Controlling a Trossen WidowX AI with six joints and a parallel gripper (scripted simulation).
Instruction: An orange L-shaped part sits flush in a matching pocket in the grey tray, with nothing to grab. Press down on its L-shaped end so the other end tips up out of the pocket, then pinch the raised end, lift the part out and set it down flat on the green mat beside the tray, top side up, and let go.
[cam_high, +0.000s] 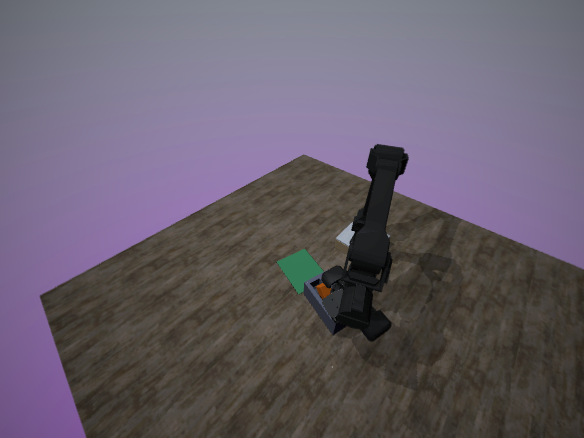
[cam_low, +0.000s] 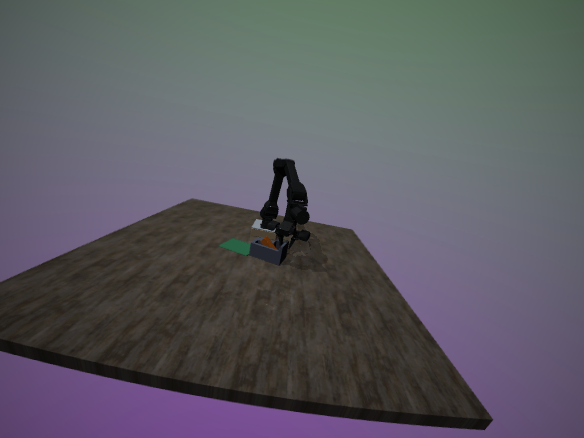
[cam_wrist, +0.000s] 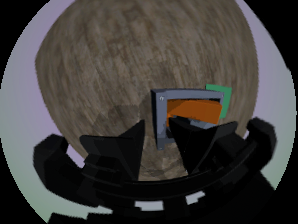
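The orange part (cam_high: 324, 290) (cam_low: 268, 243) (cam_wrist: 195, 110) is tilted in the grey tray (cam_high: 319, 309) (cam_low: 265, 253) (cam_wrist: 161, 117). Its end nearer the green mat (cam_high: 300, 270) (cam_low: 235, 246) (cam_wrist: 218, 88) stands above the rim, and its other end is low in the pocket. My gripper (cam_low: 284, 244) (cam_wrist: 156, 121) is partly open with nothing between its fingers. In the wrist view the right finger reaches into the tray at the low end, and the left finger is outside the tray wall. The finger hides the contact with the part.
The mat lies flat beside the tray, at the raised end's side. A white-topped block (cam_high: 345, 235) (cam_low: 259, 225) stands behind the tray, partly hidden by the arm. The arm's upper links stand above the tray and block.
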